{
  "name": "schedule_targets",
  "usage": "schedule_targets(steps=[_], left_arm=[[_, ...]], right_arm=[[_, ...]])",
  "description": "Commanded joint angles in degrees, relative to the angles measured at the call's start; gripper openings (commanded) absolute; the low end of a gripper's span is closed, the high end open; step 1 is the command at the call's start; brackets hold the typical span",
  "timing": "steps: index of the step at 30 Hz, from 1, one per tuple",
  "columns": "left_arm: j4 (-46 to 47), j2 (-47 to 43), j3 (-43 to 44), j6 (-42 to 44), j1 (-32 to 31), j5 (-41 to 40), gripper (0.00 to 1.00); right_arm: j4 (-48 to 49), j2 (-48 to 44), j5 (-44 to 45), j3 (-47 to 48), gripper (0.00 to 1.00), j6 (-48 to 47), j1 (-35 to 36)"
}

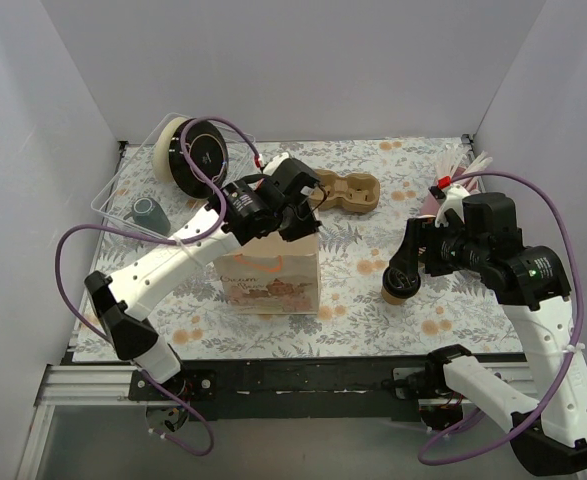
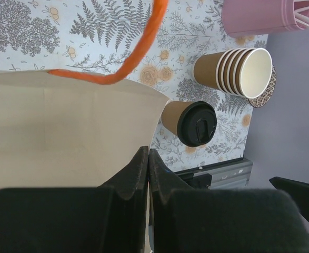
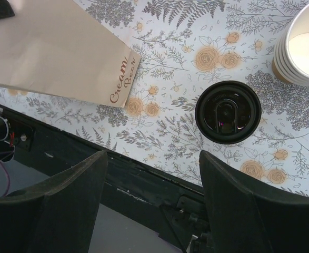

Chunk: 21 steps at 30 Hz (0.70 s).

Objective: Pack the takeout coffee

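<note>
The takeout coffee (image 1: pixel 400 288) is a kraft-brown cup with a black lid. It stands upright on the floral cloth, right of the paper bag (image 1: pixel 271 278). It also shows in the left wrist view (image 2: pixel 195 123), and its lid shows in the right wrist view (image 3: pixel 228 112). My right gripper (image 1: pixel 409 262) hovers well above it, open and empty (image 3: pixel 151 158); the lid lies beyond the fingertips. My left gripper (image 1: pixel 301 222) is shut on the bag's top edge (image 2: pixel 148 156) and holds the bag open. The bag's orange handle (image 2: pixel 138 47) curves in front.
A stack of empty paper cups (image 2: pixel 238 73) lies beside the coffee. A pink cup of straws (image 1: pixel 441 195) stands behind it. A cardboard cup carrier (image 1: pixel 351 190), a tape-like roll (image 1: pixel 193 152) and a clear tray with a grey-green mug (image 1: pixel 145 211) are at the back.
</note>
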Motion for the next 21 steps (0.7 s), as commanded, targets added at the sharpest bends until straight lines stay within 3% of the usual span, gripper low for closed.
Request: schedule_targets(steps=[1, 4, 8, 14, 15, 21], left_arm=[[-0.5, 0.2, 1.5, -1.6, -0.5, -2.1, 0.03], [0.0, -0.4, 1.0, -1.6, -0.7, -2.4, 0.20], [2.3, -2.1, 2.4, 1.6, -0.6, -3.7, 0.63], [7.2, -8.1, 2.7, 6.1, -0.6, -6.3, 0.94], [8.3, -9.8, 1.1, 6.8, -0.5, -6.8, 0.98], [12.2, -24.4, -6.9, 11.4, 0.1, -14.5, 0.98]], right_arm=[[1.2, 0.1, -0.5, 1.7, 0.79, -1.5, -0.1], [1.2, 0.5, -0.3, 2.1, 0.79, -1.8, -0.1], [1.8, 1.2, 0.9, 3.4, 0.79, -1.2, -0.1], [3.0, 3.5, 3.5, 7.5, 0.76, 3.3, -0.1], [3.4, 4.7, 4.4, 8.0, 0.75, 5.1, -0.1], [7.0, 12.3, 7.1, 12.0, 0.72, 10.6, -0.1]])
